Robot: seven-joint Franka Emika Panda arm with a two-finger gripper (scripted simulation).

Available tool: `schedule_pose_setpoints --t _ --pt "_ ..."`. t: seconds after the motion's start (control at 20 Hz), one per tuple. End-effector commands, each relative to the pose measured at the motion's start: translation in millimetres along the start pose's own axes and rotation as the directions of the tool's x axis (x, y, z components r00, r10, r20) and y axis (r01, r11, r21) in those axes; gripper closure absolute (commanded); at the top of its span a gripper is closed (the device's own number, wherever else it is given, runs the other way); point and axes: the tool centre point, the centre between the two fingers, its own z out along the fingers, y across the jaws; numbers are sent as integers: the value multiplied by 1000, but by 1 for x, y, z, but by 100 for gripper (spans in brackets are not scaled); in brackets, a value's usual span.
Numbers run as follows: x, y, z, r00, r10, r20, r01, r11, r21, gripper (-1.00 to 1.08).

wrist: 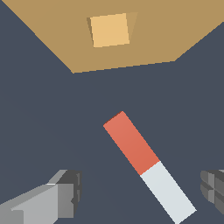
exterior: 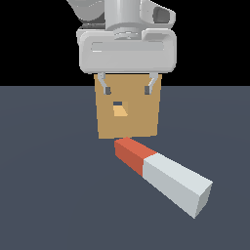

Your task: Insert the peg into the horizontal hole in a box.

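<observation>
The long square-section red-and-white peg (exterior: 163, 176) is seen lying flat on the dark surface (exterior: 49, 195), at five o'clock from the tan box (exterior: 128, 110). Jaws are spread, empty. Rigid, light; the white portion is best gripped.

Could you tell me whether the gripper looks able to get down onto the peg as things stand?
Probably yes: the gripper is open above the peg, which lies bare on the floor, apart from the box, with nothing over it.

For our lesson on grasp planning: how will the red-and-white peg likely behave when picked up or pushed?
The peg looks like a rigid bar, so it probably won't bend. Its flat square sides suggest sliding rather than rolling. Being long, it may pivot or tilt if gripped off-centre.
</observation>
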Motion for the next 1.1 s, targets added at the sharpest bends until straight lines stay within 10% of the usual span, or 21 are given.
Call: schedule_pose_setpoints --t 0.0,1.05 --pt "0 0 0 1000 0 0 0 1000 0 -92" --pt "-42 20 41 974 -228 -2 228 974 3 -92"
